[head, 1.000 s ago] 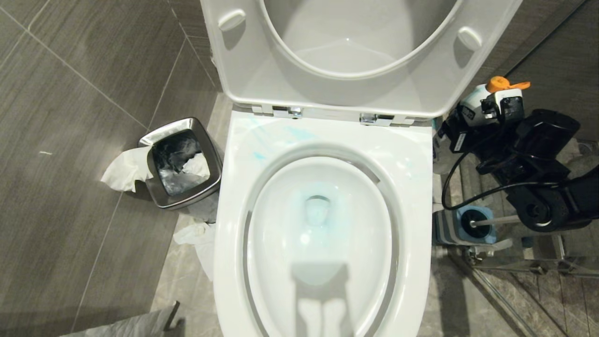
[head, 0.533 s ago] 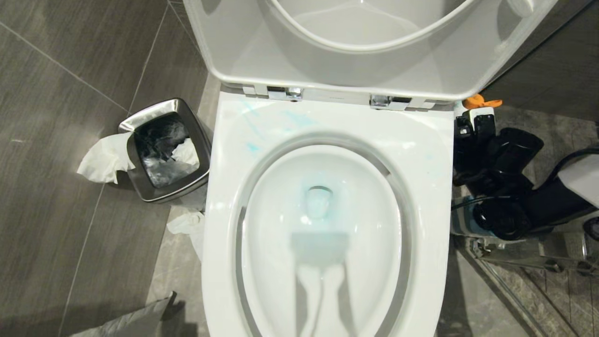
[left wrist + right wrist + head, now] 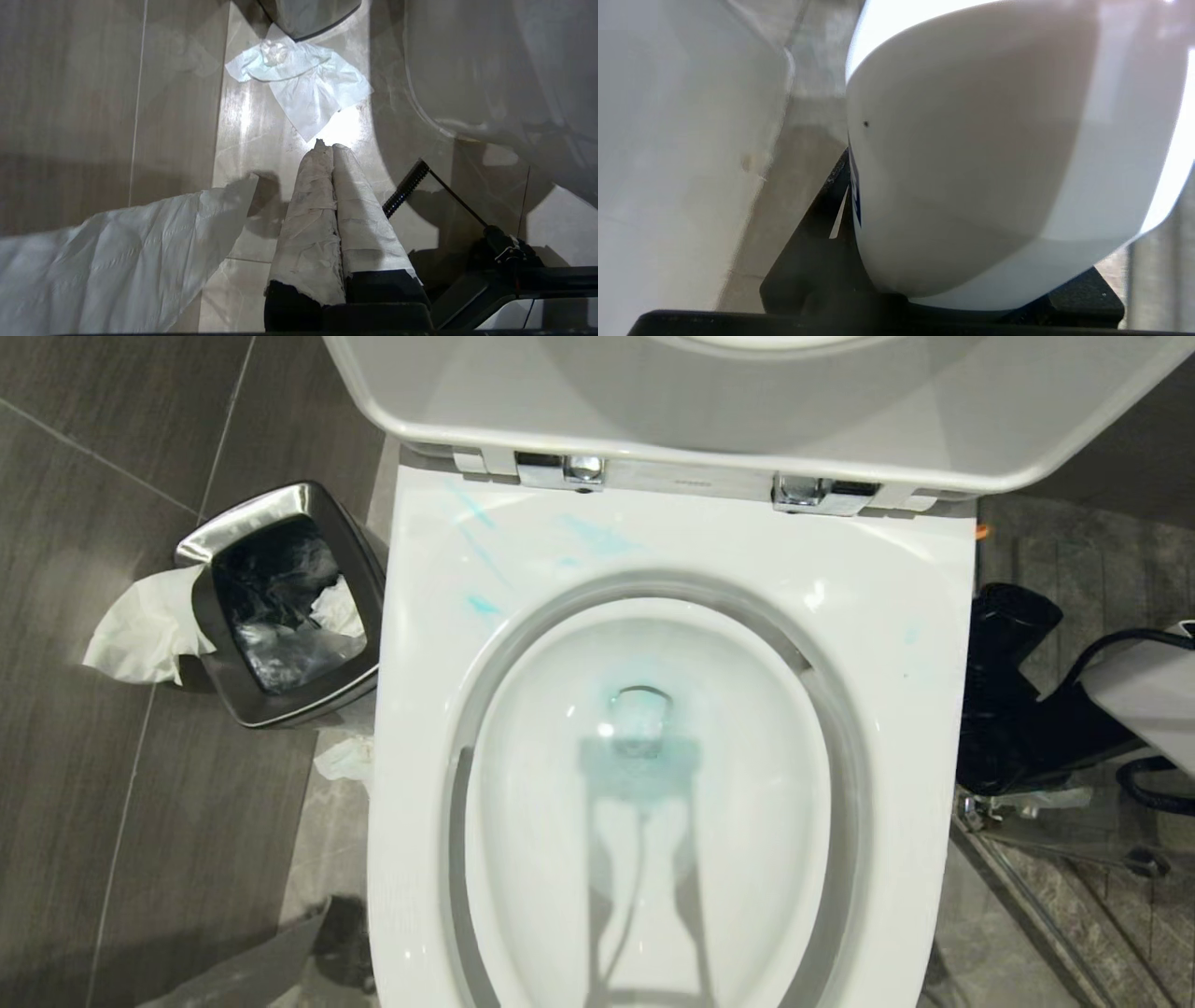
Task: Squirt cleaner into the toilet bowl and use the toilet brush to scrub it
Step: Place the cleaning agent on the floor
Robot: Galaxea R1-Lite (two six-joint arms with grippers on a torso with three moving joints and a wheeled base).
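Note:
The white toilet bowl fills the head view, its seat and lid raised. Pale blue cleaner smears mark the rim's back left, and a blue tint rings the drain. My right arm hangs low beside the bowl's right side. An orange cap tip peeks past the rim. In the right wrist view my right gripper is shut on a white bottle. The left gripper is shut, its taped fingers together above the floor. The toilet brush is hidden.
A steel-rimmed bin stands left of the bowl, a tissue hanging over its side and another on the floor. A tissue lies ahead of the left gripper. A glass panel's metal rail runs at the lower right.
The head camera has tipped down and closer, so the bowl looks larger. My right arm has sunk beside the bowl with the bottle. The brush in its holder is now out of sight.

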